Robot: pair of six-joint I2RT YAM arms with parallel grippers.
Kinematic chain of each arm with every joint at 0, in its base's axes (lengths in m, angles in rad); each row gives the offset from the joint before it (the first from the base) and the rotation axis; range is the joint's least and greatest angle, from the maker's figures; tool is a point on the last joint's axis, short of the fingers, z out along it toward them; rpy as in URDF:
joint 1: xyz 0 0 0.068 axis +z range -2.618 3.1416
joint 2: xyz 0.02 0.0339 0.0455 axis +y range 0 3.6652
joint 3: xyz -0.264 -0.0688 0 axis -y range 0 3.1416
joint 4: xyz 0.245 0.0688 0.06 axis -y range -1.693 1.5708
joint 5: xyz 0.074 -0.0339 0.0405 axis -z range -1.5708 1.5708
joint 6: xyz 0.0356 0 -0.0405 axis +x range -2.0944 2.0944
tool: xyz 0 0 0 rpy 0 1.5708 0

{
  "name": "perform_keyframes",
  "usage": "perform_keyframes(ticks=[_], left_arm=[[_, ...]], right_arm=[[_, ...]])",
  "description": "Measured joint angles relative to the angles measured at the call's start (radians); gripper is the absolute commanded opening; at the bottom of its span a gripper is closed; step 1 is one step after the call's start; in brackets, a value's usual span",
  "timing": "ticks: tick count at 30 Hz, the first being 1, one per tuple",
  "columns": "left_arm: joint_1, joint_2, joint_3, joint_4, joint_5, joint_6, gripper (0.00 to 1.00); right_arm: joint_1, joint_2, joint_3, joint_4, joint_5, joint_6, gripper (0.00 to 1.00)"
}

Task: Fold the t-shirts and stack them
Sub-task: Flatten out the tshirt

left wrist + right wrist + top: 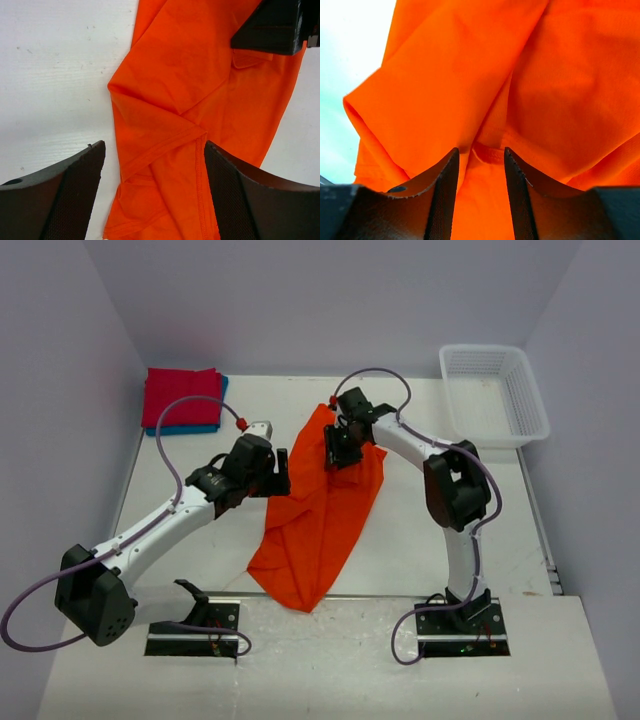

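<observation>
My jaws on the right gripper (480,152) are closing on a ridge of the orange t-shirt (320,520) at its 12 o'clock end; those on the left gripper (155,145) are hanging spread wide over its stitched hem at 9 o'clock. The soft, creased cloth is trailing down the table (430,550) toward 6 o'clock, the red t-shirt (180,395) folded on the blue t-shirt (190,429) at 10 o'clock. I am fearing the slack ridge slipping free, or my left catching one layer only.

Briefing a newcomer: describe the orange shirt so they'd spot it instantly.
On the white table, look between the two robot arms. The bright orange cloth t-shirt lies there as a long rumpled diagonal strip, its far end under the right claw. Unlike the crimson tee and blue tee folded at the far-left corner, it is unfolded.
</observation>
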Motion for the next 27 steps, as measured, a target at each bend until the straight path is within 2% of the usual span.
perform_keyframes(ticks=[7, 17, 20, 21, 24, 27], left_arm=[[0.0, 0.0, -0.003, -0.001, 0.001, 0.0, 0.8], [0.0, -0.024, -0.003, -0.001, 0.0, 0.002, 0.81], [0.0, -0.024, -0.003, -0.001, 0.0, 0.002, 0.81], [0.0, -0.024, -0.003, 0.0, 0.0, 0.002, 0.81], [0.0, -0.024, -0.003, 0.0, 0.001, 0.002, 0.81], [0.0, -0.024, -0.006, 0.002, 0.001, 0.002, 0.81]], right_arm=[[-0.018, 0.075, 0.102, -0.008, -0.002, 0.0, 0.39], [-0.03, 0.12, 0.116, -0.024, -0.004, 0.0, 0.34], [-0.032, 0.121, 0.107, -0.019, -0.005, 0.0, 0.27], [-0.033, 0.121, 0.101, -0.015, -0.004, -0.001, 0.16], [-0.034, 0.121, 0.088, -0.014, -0.003, -0.004, 0.0], [-0.035, 0.121, 0.08, -0.013, 0.01, -0.005, 0.0]])
